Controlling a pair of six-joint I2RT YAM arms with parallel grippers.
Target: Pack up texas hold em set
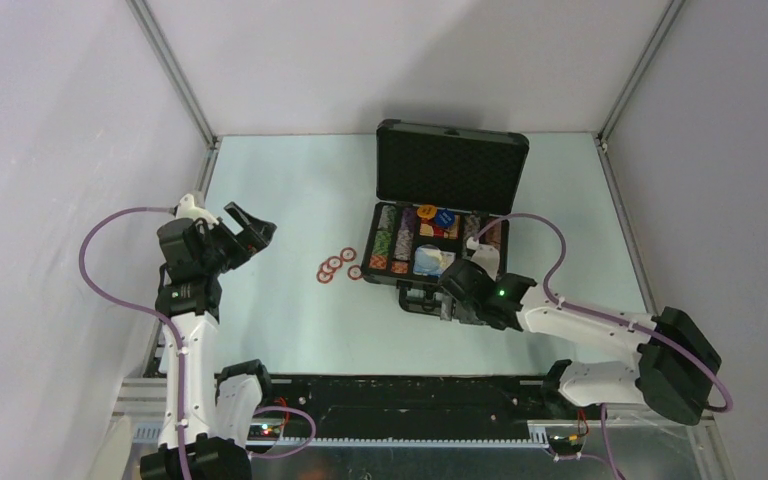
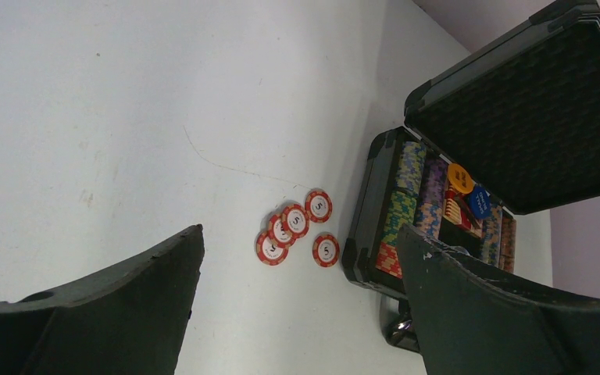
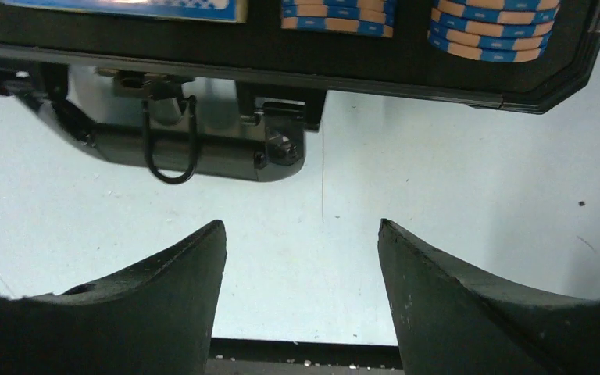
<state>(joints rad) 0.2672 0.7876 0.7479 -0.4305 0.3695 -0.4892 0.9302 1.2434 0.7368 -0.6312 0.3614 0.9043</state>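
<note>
my left claw [image 1: 250,222] hangs spread wide and empty above the pale desk [image 1: 290,320], at 9 o'clock from five small red-white chips [image 1: 337,265]. the chips lie loose in a cluster on the desk, some overlapping. they are just off the 9 o'clock wall of the black case [image 1: 372,248], not inside it. the case stands open, toward 1 o'clock from the desk's middle, with its foam-lined lid [image 1: 450,165] upright on the 12 o'clock side. inside, multicoloured chip rows [image 1: 392,245] fill the 9 o'clock compartments. an orange disc [image 1: 426,212] and a blue disc [image 1: 446,218] sit near the middle. my right claw [image 3: 301,230] sits low at the case's 6 o'clock edge. its fingers are apart with only bare desk between them, just short of the carry handle [image 3: 226,156].
</note>
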